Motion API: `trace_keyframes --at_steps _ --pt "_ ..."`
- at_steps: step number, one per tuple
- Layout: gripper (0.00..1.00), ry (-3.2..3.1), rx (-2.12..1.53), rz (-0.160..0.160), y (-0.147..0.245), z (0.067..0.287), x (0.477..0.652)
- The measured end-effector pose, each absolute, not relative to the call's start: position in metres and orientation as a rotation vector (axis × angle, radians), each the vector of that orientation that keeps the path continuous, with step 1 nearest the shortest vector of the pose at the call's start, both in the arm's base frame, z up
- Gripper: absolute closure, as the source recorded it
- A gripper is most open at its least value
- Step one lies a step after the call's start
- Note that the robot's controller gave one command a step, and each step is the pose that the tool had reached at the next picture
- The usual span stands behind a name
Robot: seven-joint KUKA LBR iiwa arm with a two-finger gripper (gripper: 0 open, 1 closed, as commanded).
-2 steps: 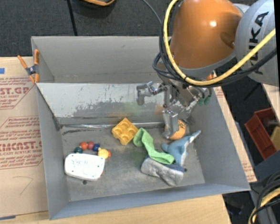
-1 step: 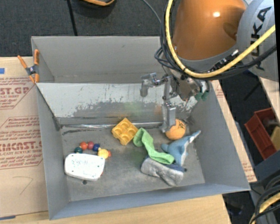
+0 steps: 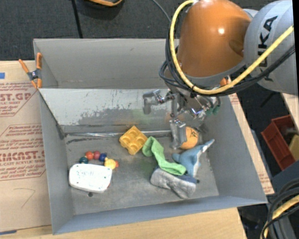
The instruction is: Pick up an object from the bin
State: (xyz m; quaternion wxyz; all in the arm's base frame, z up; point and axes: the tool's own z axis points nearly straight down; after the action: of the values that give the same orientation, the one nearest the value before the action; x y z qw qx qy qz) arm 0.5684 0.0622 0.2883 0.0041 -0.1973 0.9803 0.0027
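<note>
My gripper (image 3: 179,134) hangs under the orange wrist cover at the right of the bin, its metal fingers pointing down. Right beside the fingers lies a small orange ball-like toy (image 3: 191,136), touching or nearly touching them. Just below lies a blue-grey shark-like soft toy (image 3: 192,158). A green cloth piece (image 3: 160,155) lies left of the shark. A grey soft thing (image 3: 173,183) rests under both, near the bin's front. Whether anything sits between the fingers cannot be made out.
A yellow block with round holes (image 3: 132,139) lies in the bin's middle. At the left front sits a white flat toy (image 3: 90,177) with coloured beads (image 3: 95,157) beside it. The sloped bin walls rise close on the right.
</note>
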Motion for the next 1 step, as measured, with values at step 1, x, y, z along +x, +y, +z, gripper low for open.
trace_keyframes --at_steps 1 --pt "0.0 2.99 -0.928 0.008 0.0769 0.2592 0.5491"
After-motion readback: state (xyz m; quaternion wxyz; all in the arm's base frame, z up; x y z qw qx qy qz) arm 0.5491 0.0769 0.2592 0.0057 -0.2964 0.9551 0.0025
